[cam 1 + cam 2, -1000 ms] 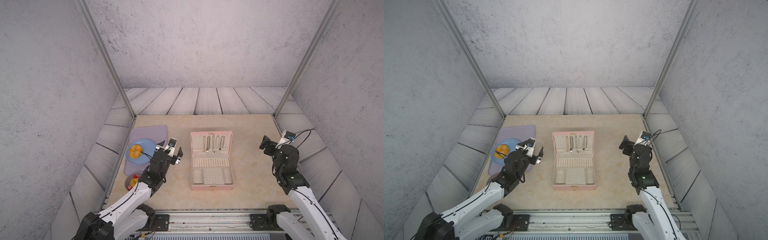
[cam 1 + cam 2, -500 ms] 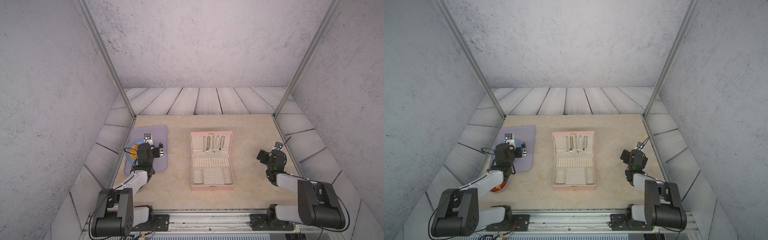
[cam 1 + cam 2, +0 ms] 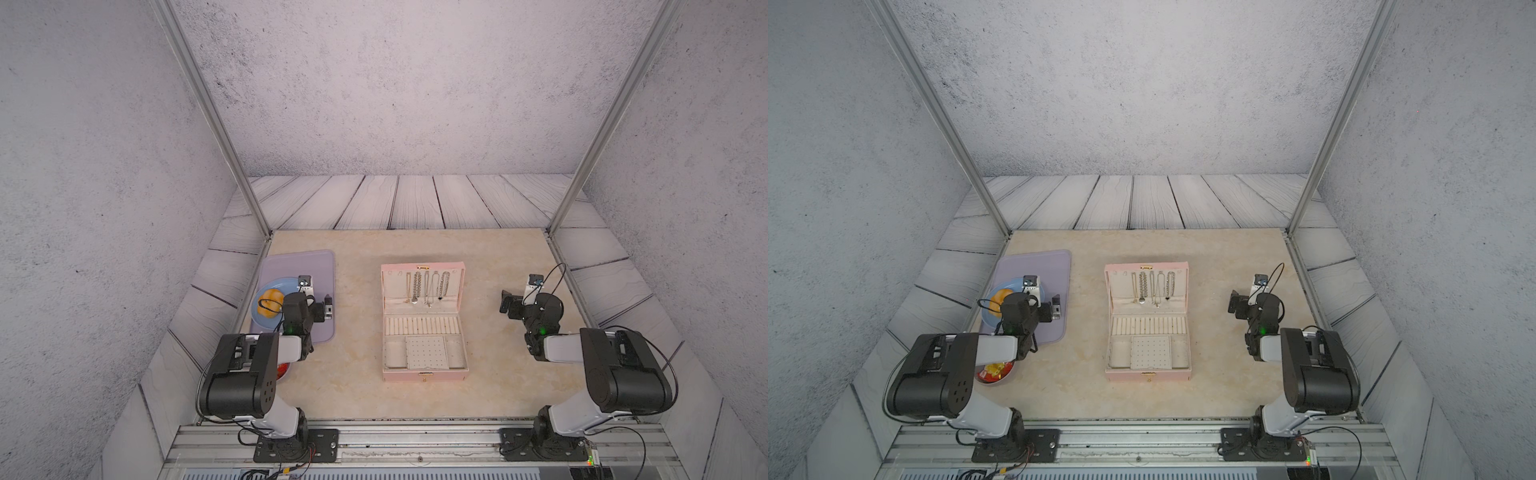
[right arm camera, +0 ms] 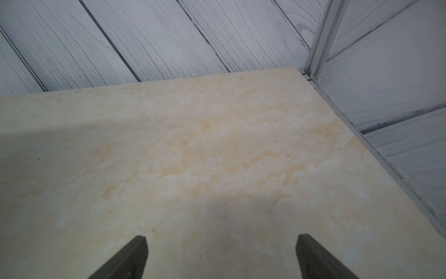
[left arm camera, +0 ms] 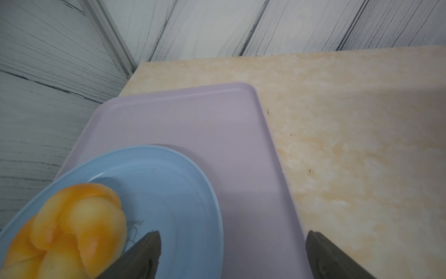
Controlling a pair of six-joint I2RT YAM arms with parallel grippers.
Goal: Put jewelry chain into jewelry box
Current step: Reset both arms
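We read this as the tail end of the job: nothing in hand, both arms folded low near their bases.

The jewelry box (image 3: 424,376) sits open at table ctr, clasp edge at 6 o'clock, lid laid toward 12. Several chains hang side by side from hooks in the lid. The jewelry chain (image 3: 445,285) looks to be one of the silver link ones there, but we can't tell which is ours at this res. No loose chain shows on the table (image 3: 357,386) in both top views.

The left gripper (image 3: 325,309) is at approx. 9 o'clock of the box, over the lilac tray (image 3: 322,262), released and empty. Its wrist view shows its fingertips (image 5: 147,244) wide apart, w/ the tray and a blue plate (image 5: 169,183) carrying a yellow braided bun (image 5: 77,217) below.

The right gripper (image 3: 509,305) is at 3 o'clock, well apart from the box, also released. Its fingertips (image 4: 138,248) are spread over bare tabletop.

A red bowl (image 3: 1000,380) sits at approx. 8 o'clock, partly under the left arm.

Our judgement: the chain looks placed, so the nxt move prob. calls for only a check that it's seated on its hook. If a chain is hidden somewhere, we'd first have to find it. We'd then need a fine pinch on thin links and a lift that clears the box wall.
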